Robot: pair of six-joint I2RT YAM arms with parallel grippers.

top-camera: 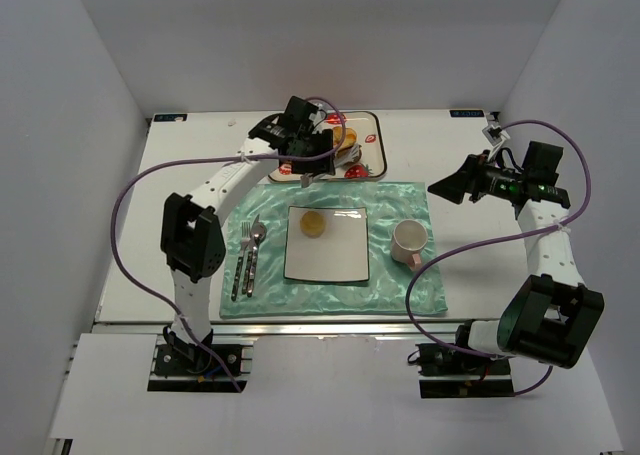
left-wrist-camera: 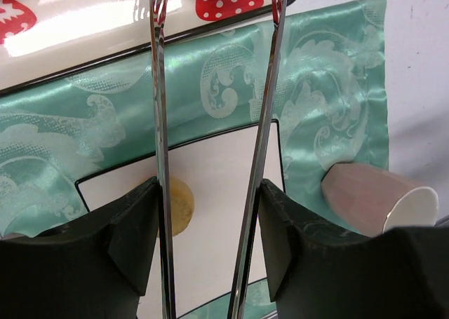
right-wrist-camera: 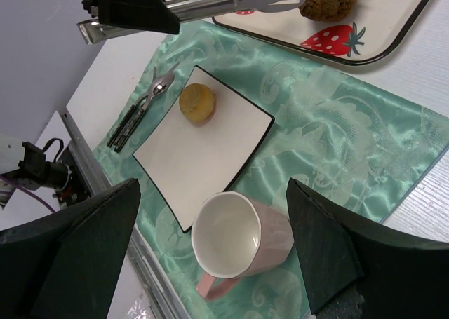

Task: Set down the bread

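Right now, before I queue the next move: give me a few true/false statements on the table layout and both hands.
1. A round yellow bread piece lies on the square white plate. True.
2. The mug stands left of the plate. False: it is right of it, on the placemat.
3. The left hand holds metal tongs. True.
4. The right hand grips the mug. False: it is open and apart from it.
5. The cutlery lies on the tray. False: it is on the placemat, left of the plate.
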